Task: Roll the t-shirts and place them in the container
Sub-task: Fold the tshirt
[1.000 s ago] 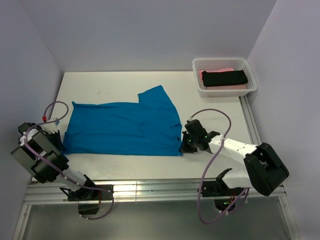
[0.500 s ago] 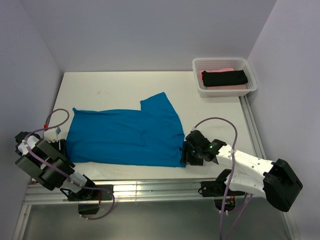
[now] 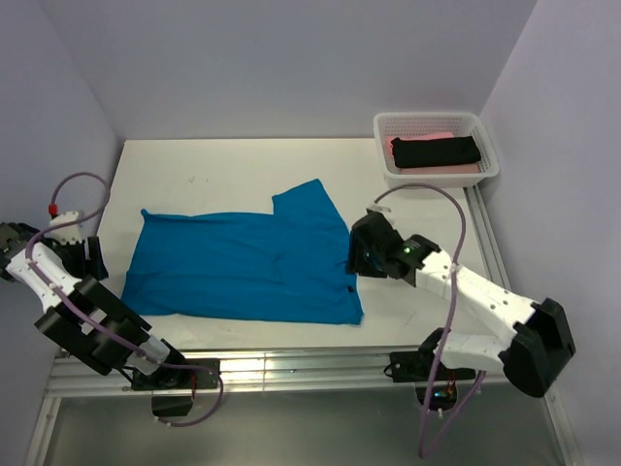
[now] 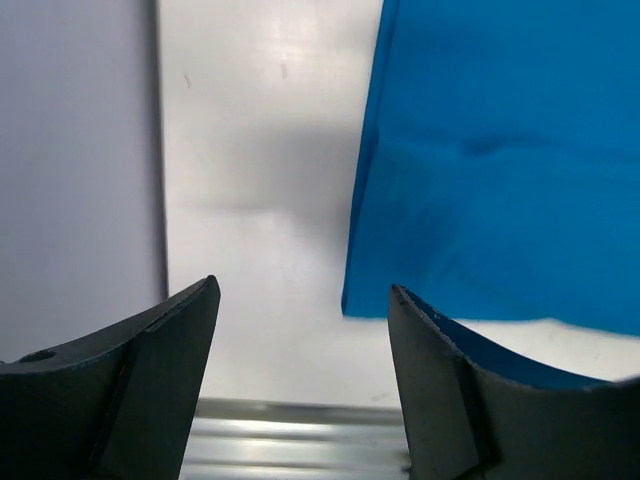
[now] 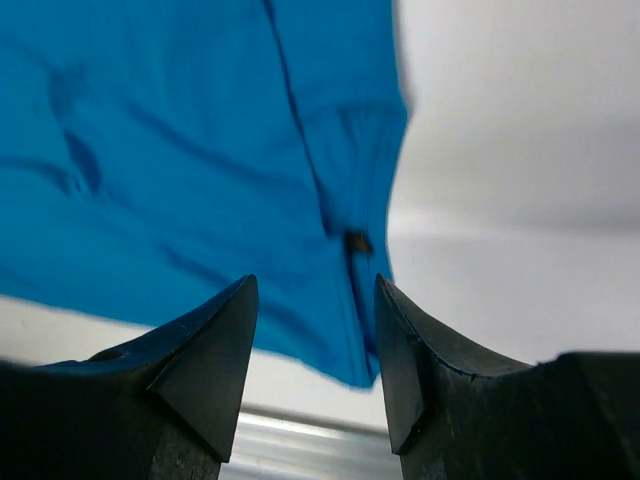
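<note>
Left gripper (image 4: 302,300) and right gripper (image 5: 315,290), shut at the near corners a second ago, now hang with jaws apart and empty. They have released the blue t-shirt (image 3: 243,267), which lies flat on the white table (image 3: 233,165), pulled slightly toward the front edge. Straightening seems finished; rolling can start. A black t-shirt (image 3: 437,151) sits in the mesh basket (image 3: 388,124).

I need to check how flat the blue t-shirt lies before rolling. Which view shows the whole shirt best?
The top external view: the blue t-shirt is seen nearly whole, spread on the table. The left wrist view shows only one corner and edge; the right wrist view shows only another corner with a seam.
</note>
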Tool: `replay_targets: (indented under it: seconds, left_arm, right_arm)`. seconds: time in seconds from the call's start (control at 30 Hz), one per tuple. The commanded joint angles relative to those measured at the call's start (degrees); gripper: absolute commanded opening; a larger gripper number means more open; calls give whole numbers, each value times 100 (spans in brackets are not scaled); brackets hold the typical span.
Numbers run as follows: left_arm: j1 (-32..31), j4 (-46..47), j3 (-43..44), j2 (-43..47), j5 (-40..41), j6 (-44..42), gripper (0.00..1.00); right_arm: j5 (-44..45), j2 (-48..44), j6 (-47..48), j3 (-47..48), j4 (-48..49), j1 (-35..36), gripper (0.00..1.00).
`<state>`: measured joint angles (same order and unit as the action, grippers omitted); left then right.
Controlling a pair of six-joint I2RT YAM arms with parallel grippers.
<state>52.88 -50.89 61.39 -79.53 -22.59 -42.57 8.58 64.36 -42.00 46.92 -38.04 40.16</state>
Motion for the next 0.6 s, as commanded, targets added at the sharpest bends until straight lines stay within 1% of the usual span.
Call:
replay_targets:
  seconds: [0.0, 0.03, 0.07, 0.1, 0.17, 0.2, 0.23, 0.27, 0.3, 0.33, 0.37, 0.4, 0.43, 0.5, 0.57]
  left_arm:
    - [-373, -18, 488, -107, -597, 519, 74]
    - [-488, 270, 506, -124, -589, 643, 74]
    - [-629, 412, 515, -142, -571, 766, 74]
    - [-761, 544, 523, -159, -658, 933, 74]
    - [-1112, 1052, 585, -343, -720, 1170, 74]
    - [-1209, 1186, 629, -466, -781, 1215, 73]
    - [-1375, 1291, 786, -781, -930, 1285, 72]
    - [-1438, 1432, 909, -984, -975, 1451, 71]
    - [-1482, 1416, 1058, -1195, -1071, 1479, 70]
    - [-1526, 1407, 1208, -1623, -1351, 1497, 68]
    - [-1527, 1415, 1522, -1845, -1388, 1549, 66]
    - [-1535, 1459, 1673, -2047, -1423, 1671, 65]
    - [-1535, 1512, 1910, -2406, -1459, 1725, 64]
    - [-1535, 1678, 2052, -2690, -1468, 1900, 63]
    - [-1544, 1863, 2237, -3015, -1590, 1971, 63]
  right_arm:
    - [373, 680, 647, 642, 550, -306, 57]
    - [312, 866, 762, 983, 622, -394, 57]
    - [250, 1068, 894, 1160, 710, -578, 54]
    - [171, 1479, 1147, 1327, 858, -649, 53]
    - [162, 1938, 1360, 1951, 877, -807, 52]
    - [162, 2323, 1605, 2118, 999, -921, 52]
    - [231, 2518, 1677, 2424, 1053, -975, 51]
    - [188, 2694, 1747, 2575, 1105, -1027, 50]
    - [92, 2974, 1904, 2690, 1358, -1150, 49]
    - [-109, 3108, 1958, 2830, 1509, -1221, 49]
    - [-207, 3231, 1985, 2884, 1676, -1282, 47]
    - [-382, 3441, 2089, 2911, 2112, -1344, 46]
    - [-540, 3548, 2125, 2989, 2317, -1475, 46]
    - [-725, 3959, 2195, 3191, 2607, -1572, 46]
    - [-831, 4259, 2257, 3630, 2653, -1704, 46]
